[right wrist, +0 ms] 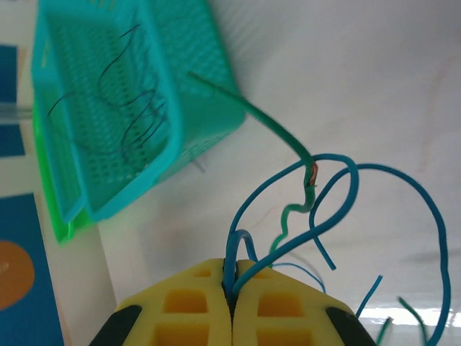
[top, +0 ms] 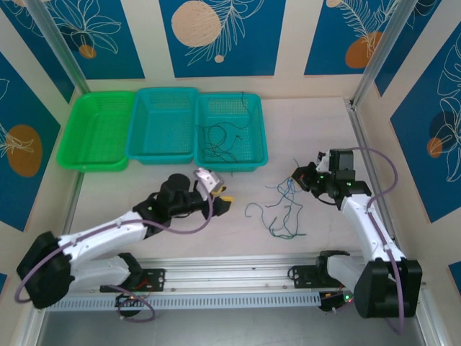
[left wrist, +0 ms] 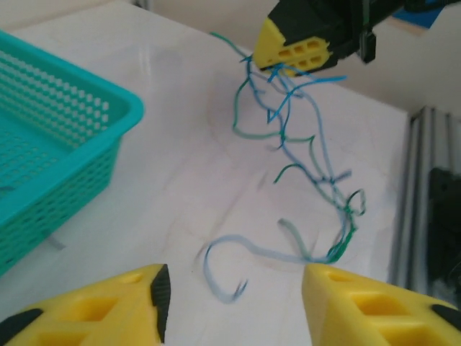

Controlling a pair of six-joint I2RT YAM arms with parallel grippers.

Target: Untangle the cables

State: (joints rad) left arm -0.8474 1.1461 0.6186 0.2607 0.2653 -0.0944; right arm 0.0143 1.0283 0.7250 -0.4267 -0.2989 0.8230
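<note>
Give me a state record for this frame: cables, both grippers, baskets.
cables: blue and green, tangled on the table, one end lifted
right gripper: shut on a blue strand
left gripper: open, empty, low beside the tangle
teal basket: holds a few dark wires

Bare table (top: 130,184) before baskets (top: 166,157), cables (top: 282,210) strewn centre-right

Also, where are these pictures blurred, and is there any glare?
Left wrist view: the cables look soft, the left claw fingers blurred; right wrist view: white glare on the table, teal basket soft; top view: even light, sharp.
</note>
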